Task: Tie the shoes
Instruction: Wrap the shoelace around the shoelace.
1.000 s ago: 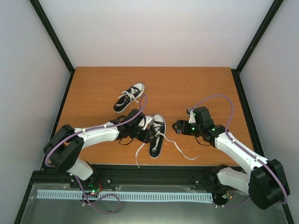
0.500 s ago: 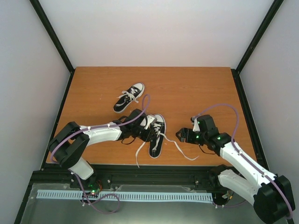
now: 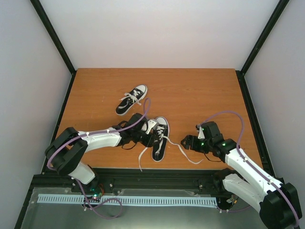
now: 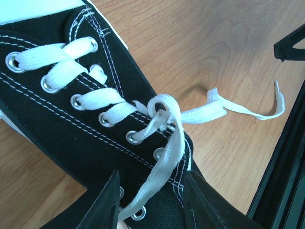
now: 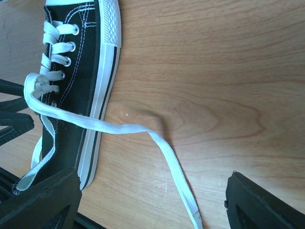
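Note:
The near shoe lies on the table with its toe pointing away, its laces crossed in a loose half knot. One lace end trails right, another trails toward the near edge. My left gripper is open and straddles the shoe's upper, with a lace strand running between its fingers. My right gripper is open wide, low over the right lace, and does not touch it. The far shoe lies apart, its laces bunched on top.
The wooden table ends at a black rail just past the lace ends, also seen in the left wrist view. Black posts and white walls enclose the sides. My left gripper's fingers show in the right wrist view.
My right gripper has moved toward the near edge and come down over the right lace. My left gripper stays on the near shoe with only a slight shift.

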`<state>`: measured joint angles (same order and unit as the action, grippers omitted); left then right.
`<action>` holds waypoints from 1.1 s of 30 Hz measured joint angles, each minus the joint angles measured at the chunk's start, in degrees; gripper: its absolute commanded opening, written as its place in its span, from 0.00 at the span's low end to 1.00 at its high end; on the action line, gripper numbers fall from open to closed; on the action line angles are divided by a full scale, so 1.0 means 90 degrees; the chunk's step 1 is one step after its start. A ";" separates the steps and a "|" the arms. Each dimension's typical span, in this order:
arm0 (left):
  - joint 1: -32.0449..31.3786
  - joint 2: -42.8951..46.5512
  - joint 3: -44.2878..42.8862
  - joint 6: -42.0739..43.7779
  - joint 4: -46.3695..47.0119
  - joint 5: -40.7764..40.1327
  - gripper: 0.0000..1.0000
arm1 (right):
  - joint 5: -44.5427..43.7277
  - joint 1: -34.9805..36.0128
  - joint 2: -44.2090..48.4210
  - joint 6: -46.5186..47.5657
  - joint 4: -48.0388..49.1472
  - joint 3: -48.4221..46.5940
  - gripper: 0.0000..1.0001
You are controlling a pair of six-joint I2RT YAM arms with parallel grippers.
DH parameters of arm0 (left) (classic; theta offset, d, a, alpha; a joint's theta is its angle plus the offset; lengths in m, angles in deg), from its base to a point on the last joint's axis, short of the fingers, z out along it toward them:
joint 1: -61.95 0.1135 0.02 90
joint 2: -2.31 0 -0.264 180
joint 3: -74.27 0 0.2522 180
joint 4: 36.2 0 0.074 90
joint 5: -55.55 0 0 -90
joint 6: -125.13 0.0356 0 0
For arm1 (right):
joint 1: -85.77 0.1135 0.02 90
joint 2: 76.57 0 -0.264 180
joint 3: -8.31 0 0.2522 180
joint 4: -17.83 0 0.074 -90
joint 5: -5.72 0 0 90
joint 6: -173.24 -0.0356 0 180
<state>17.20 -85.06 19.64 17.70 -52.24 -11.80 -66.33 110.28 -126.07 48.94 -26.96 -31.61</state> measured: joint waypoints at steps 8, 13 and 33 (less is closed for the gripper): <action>0.0000 -0.0143 0.0000 0.0036 0.0114 0.0027 0.30 | 0.0087 0.0075 -0.0029 -0.0027 -0.0022 0.0005 0.79; 0.0000 -0.0204 0.0000 0.0068 0.0177 0.0087 0.12 | 0.0039 0.0255 -0.0029 -0.0121 -0.0058 0.0104 0.74; 0.0000 0.0554 0.0568 -0.0211 0.1319 -0.0216 0.01 | -0.2023 0.2339 -0.1542 -0.1003 -0.0789 -0.0308 0.57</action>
<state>17.20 -80.08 24.76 15.80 -40.37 -13.74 -84.53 131.33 -139.95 39.91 -34.06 -34.38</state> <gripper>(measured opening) 0.012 0.596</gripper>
